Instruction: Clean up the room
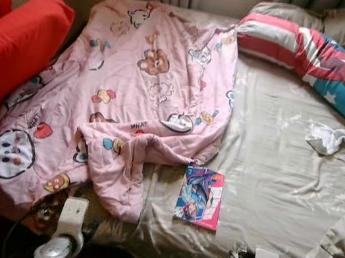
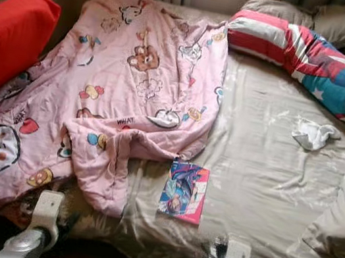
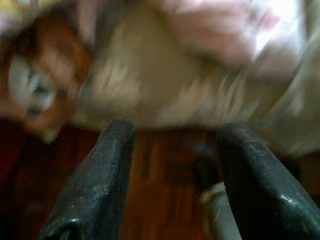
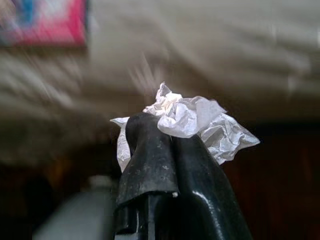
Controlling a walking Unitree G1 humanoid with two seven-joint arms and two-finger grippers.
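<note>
Crumpled tissue (image 4: 192, 120) pinched between right hand (image 4: 167, 150) fingertips, low by bed (image 1: 269, 186) edge; left hand (image 3: 172, 165) spread wide, empty.

Bed (image 1: 269, 186): blanket (image 1: 133, 88), book (image 1: 200, 197), tissue (image 1: 326, 138).

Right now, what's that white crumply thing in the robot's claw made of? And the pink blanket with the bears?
The white wad pinched in the right gripper looks like thin tissue paper: sharp crinkles, light showing through its edges. The pink blanket looks like soft, matte quilted cotton or similar, puffy where it folds.
</note>
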